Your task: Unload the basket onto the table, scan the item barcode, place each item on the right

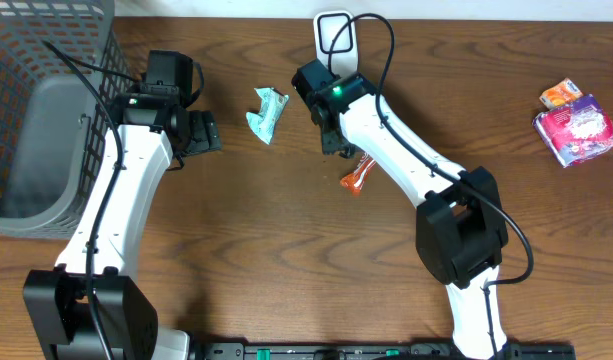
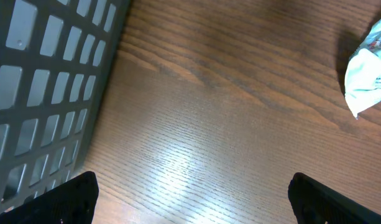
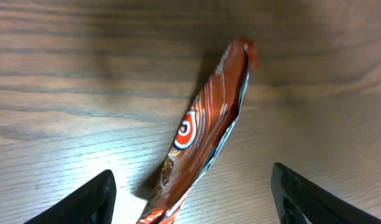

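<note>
An orange-brown snack packet (image 3: 199,134) lies flat on the wooden table, seen in the overhead view as the orange packet (image 1: 354,178). My right gripper (image 3: 193,196) hangs just above it, open, one finger on each side and neither touching it. In the overhead view the right gripper (image 1: 338,148) is beside the packet's far end. A teal packet (image 1: 268,112) lies left of it, and shows as the teal packet (image 2: 367,74). My left gripper (image 2: 193,199) is open over bare wood, and the left gripper (image 1: 201,135) sits next to the basket. A white scanner (image 1: 334,35) stands at the back edge.
A grey mesh basket (image 1: 26,120) fills the far left, its wall (image 2: 47,81) close to my left fingers. A purple packet (image 1: 580,128) and a small orange packet (image 1: 560,93) lie at the far right. The right arm's own black cable loops over it.
</note>
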### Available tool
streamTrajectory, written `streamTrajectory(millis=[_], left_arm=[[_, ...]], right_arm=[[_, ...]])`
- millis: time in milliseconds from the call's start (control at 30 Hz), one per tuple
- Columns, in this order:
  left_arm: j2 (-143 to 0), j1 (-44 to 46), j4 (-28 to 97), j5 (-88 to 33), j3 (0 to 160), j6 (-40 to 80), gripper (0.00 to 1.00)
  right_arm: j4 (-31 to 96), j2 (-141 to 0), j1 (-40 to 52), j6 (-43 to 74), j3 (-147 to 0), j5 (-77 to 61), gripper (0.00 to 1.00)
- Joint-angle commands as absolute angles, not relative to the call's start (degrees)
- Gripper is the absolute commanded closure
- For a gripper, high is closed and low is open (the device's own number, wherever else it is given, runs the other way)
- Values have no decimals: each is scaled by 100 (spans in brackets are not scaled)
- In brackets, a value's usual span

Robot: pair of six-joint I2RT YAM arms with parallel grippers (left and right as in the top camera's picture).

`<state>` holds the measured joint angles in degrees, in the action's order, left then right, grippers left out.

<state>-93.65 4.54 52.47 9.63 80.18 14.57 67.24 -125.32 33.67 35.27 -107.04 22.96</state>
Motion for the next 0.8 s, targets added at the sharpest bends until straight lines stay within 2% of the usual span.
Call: streamTrajectory(millis=[0, 367, 633, 700, 767], left_arm=[[-9421, 440, 5262, 1079, 8042, 1422, 2], [-9421, 440, 5262, 1079, 8042, 1422, 2], [-9421, 440, 5262, 1079, 8042, 1422, 2], [-9421, 440, 5262, 1079, 8042, 1424, 2], [-9421, 440, 5262, 1079, 8042, 1422, 2]], right_arm=[[6665, -12580, 3347, 4014, -10429, 2410, 27], [5660, -12582, 3326, 4268, -9507, 2432, 32], [5629, -12582, 3282, 4521, -9129, 2709, 36], [5559, -12582, 3267, 4519, -9056, 2709, 40], [5443, -12582, 3262, 4517, -8973, 2709, 49]])
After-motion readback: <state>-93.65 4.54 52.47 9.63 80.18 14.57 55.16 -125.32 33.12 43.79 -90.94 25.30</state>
